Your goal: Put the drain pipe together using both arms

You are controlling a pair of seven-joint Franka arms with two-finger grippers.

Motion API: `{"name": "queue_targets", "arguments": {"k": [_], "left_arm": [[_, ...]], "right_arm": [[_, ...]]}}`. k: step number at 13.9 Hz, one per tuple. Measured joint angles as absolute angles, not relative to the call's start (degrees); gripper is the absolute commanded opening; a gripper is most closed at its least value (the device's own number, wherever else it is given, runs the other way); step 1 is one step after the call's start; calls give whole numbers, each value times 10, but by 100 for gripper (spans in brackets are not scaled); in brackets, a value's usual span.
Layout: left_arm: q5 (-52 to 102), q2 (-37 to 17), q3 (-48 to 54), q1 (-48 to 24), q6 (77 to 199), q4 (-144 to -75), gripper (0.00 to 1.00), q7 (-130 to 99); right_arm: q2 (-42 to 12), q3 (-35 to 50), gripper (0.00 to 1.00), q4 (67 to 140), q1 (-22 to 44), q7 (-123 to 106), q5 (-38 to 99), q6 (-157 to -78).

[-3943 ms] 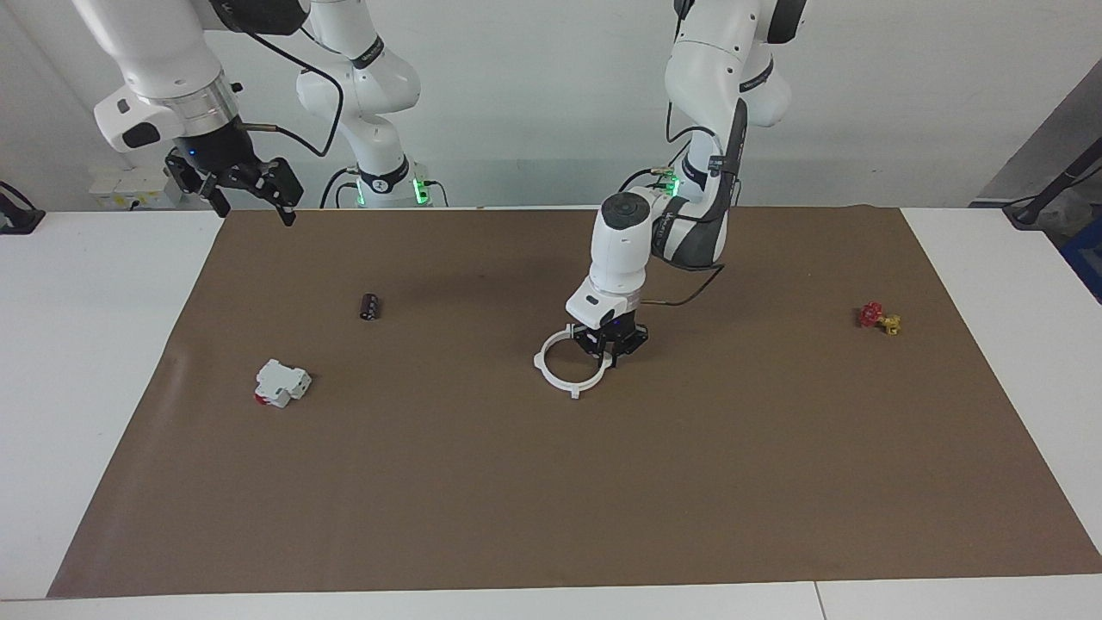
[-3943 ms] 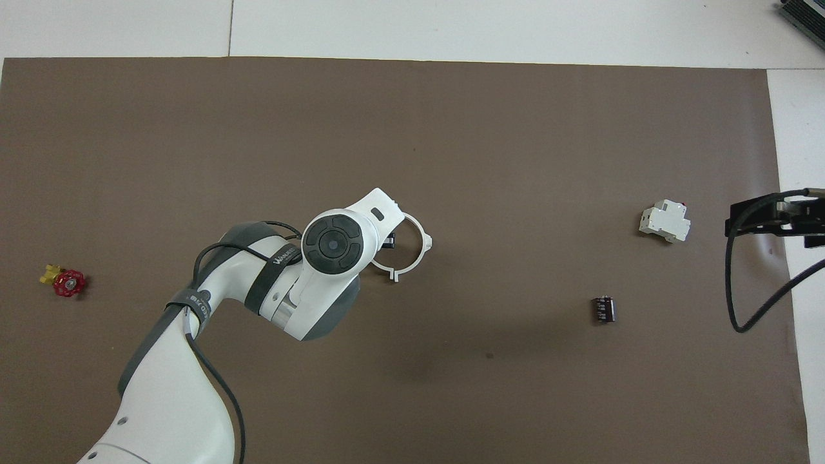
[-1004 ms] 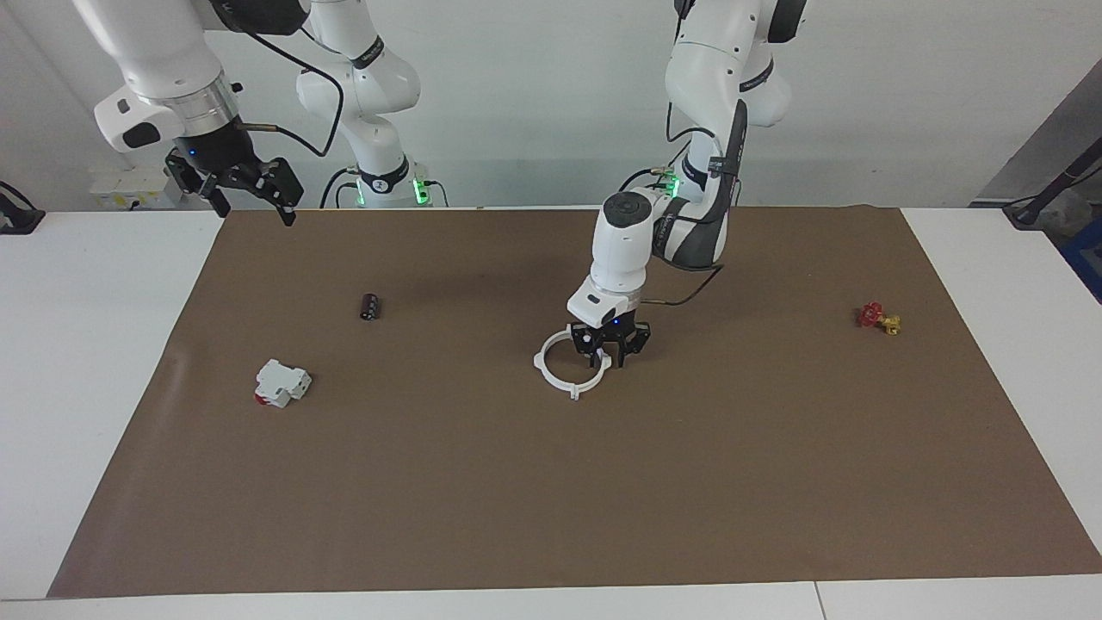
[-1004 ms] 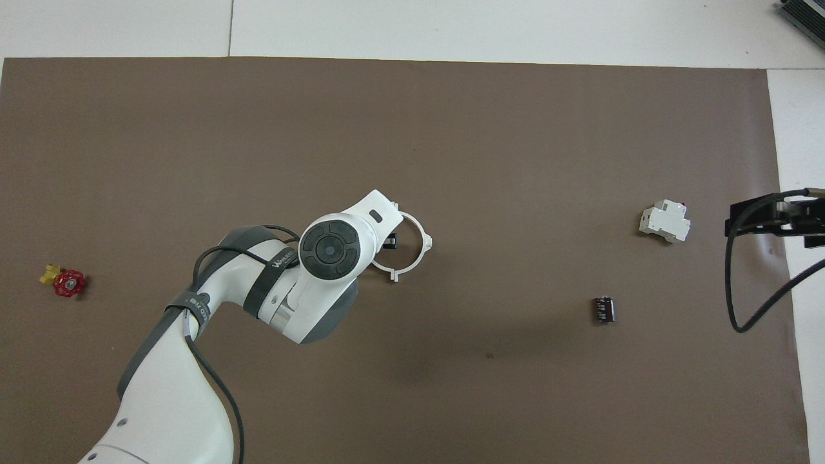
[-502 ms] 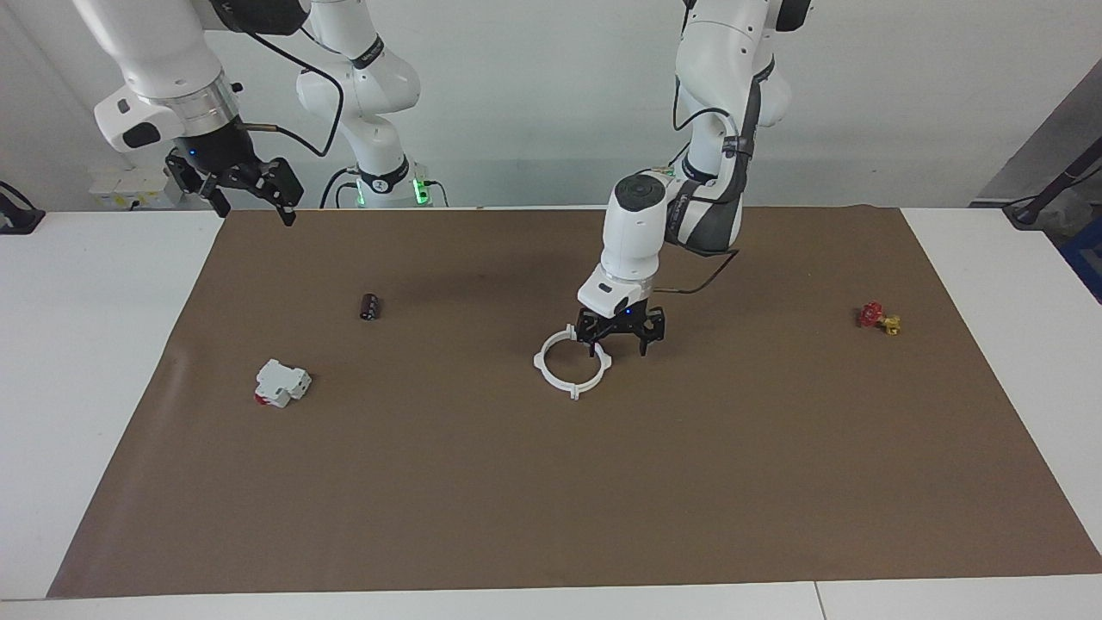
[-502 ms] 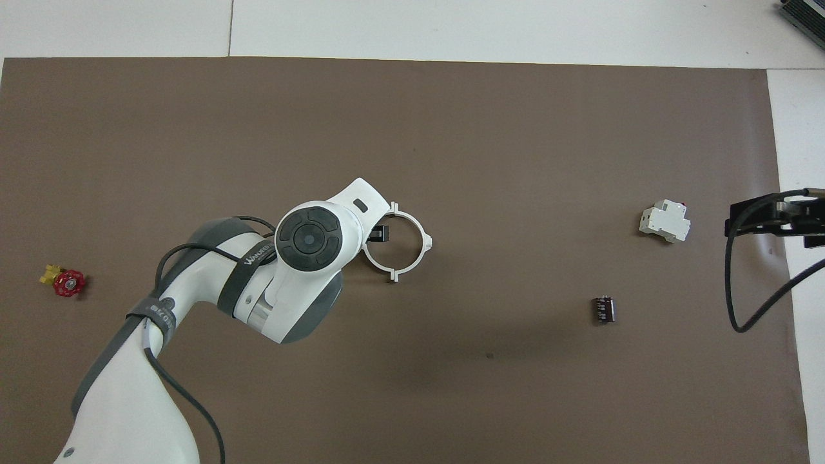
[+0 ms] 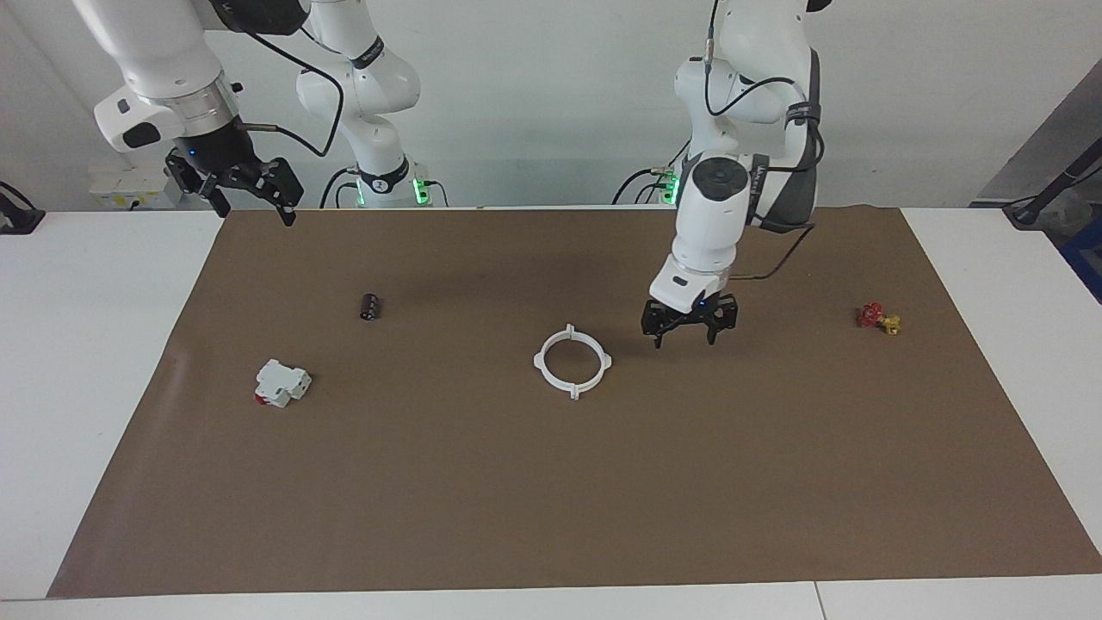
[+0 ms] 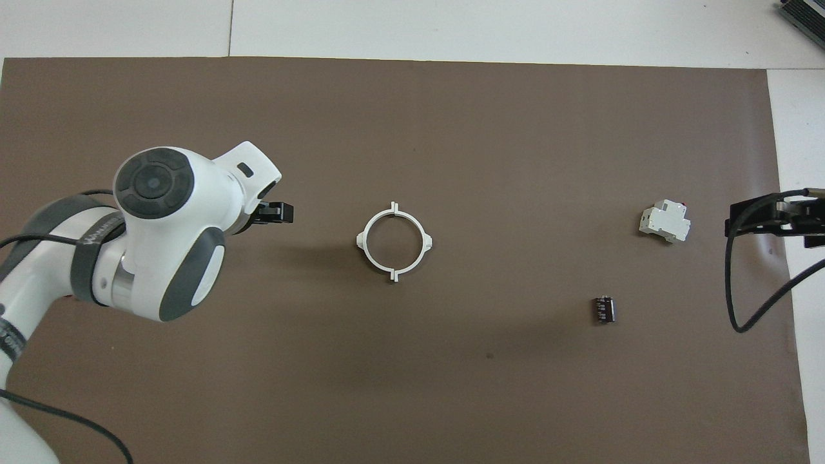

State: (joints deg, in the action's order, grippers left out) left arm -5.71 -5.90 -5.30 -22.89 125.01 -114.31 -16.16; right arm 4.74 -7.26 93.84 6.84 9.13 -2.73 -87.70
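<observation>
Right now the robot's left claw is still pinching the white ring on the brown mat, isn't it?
Not quite. The left claw has let go: it hangs open above the brown mat, beside the white ring. The facing view shows the ring lying free.

One white drain pipe ring point(image 7: 572, 362) with four tabs, one white box with a red mark point(image 7: 281, 383), one small black cylinder point(image 7: 370, 306) and one red-and-yellow valve piece point(image 7: 879, 318) are lying on one brown mat point(image 7: 551, 517); two arms are showing.
</observation>
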Motion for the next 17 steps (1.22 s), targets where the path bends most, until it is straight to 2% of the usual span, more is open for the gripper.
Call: {"name": "queue_targets", "arguments": {"k": [9, 13, 17], "left_arm": [[-25, 40, -55, -65, 1123, -1136, 100, 6], [-10, 46, -56, -29, 1038, -1059, 100, 74], [1, 27, -55, -17, 976, -977, 100, 95]], "right_arm": [[47, -73, 100, 938, 68, 91, -27, -877], [47, -73, 100, 938, 68, 91, -27, -877], [47, -73, 100, 938, 68, 91, -27, -877]]}}
